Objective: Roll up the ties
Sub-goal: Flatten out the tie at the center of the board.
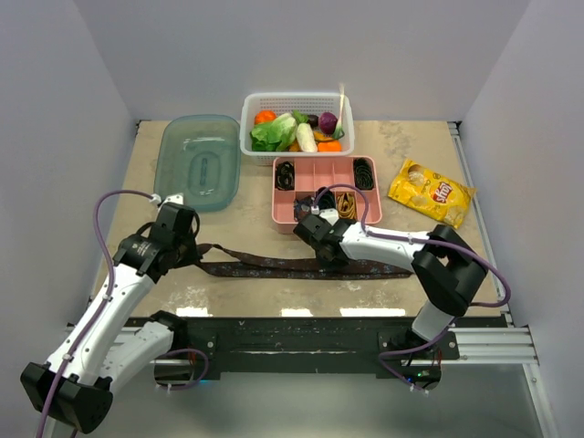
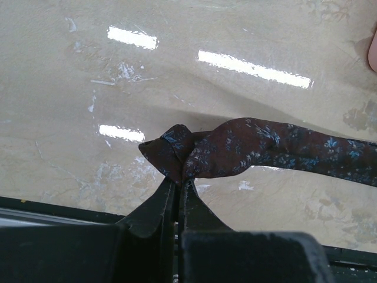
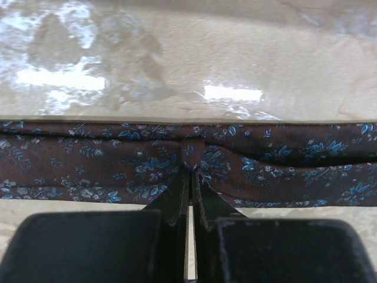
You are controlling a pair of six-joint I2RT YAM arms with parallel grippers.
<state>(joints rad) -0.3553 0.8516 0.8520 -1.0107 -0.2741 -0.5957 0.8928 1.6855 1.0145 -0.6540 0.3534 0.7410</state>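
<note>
Top external shows the maroon tie [image 1: 374,270] along the counter [image 1: 246,228] with its left end held up off it, left gripper [image 1: 201,250] pinching its folded end, right gripper [image 1: 325,261] pinching its middle: rolling looks barely started, and the next move likely calls for curling that end inward.

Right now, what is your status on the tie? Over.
Left fingers shut on folded end of maroon tie. Right fingers shut on its middle. Tie stretched out, left end lifted off table, not rolled. Pink tray beyond, not in the way.
</note>
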